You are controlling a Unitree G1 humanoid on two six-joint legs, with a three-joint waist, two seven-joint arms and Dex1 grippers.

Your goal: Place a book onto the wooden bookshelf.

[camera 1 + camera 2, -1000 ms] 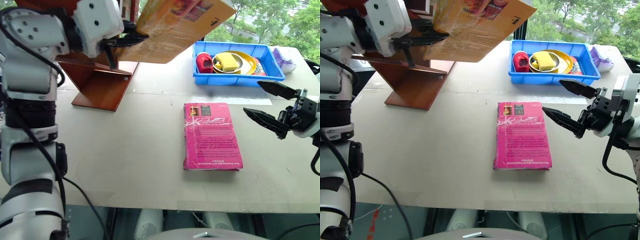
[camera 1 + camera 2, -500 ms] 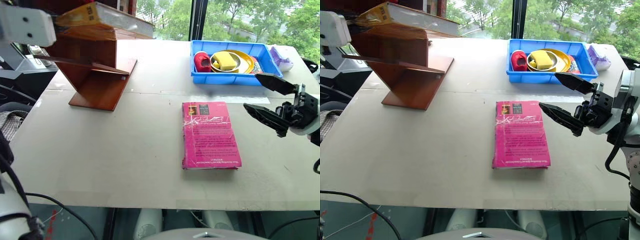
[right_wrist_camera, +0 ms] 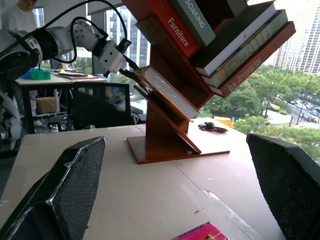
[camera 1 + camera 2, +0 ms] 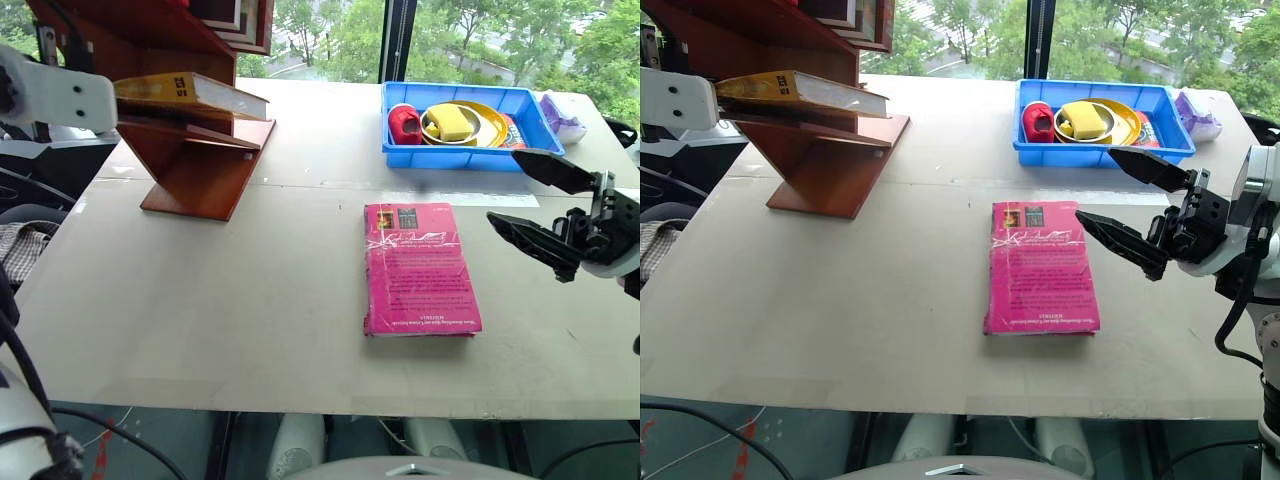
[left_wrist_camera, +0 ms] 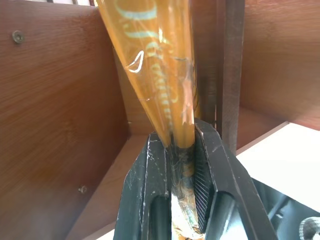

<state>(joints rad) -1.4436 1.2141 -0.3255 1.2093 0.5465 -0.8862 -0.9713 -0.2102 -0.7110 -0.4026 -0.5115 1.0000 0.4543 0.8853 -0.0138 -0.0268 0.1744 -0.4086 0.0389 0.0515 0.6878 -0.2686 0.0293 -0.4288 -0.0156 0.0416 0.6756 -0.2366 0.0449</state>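
The yellow-orange paperback book in glossy plastic wrap [image 4: 190, 92] lies on a slanted board of the large reddish-brown wooden bookshelf [image 4: 205, 165], which stands near the far left corner of the pale desk [image 4: 250, 300]. Its pale page edge faces the middle of the desk. The left end effector [image 5: 181, 165] reaches in from the desk's left side, and its two black fingers [image 5: 155, 170] sit against both faces of the book's spine end, the wrapped cover between them; whether they are pinching or only touching cannot be told. Other books rest on the shelf's upper boards in the right wrist view.

The right end effector [image 4: 1135, 205] hovers above the right part of the desk with its fingers spread wide and nothing between them. Just beside it, near the desk's middle, a magenta-pink paperback [image 4: 420, 268] lies flat. Along the far edge, towards the right corner, sits a blue plastic tray [image 4: 540, 125] holding a yellow bowl [image 4: 490, 125] and a small red item [image 4: 404, 123].
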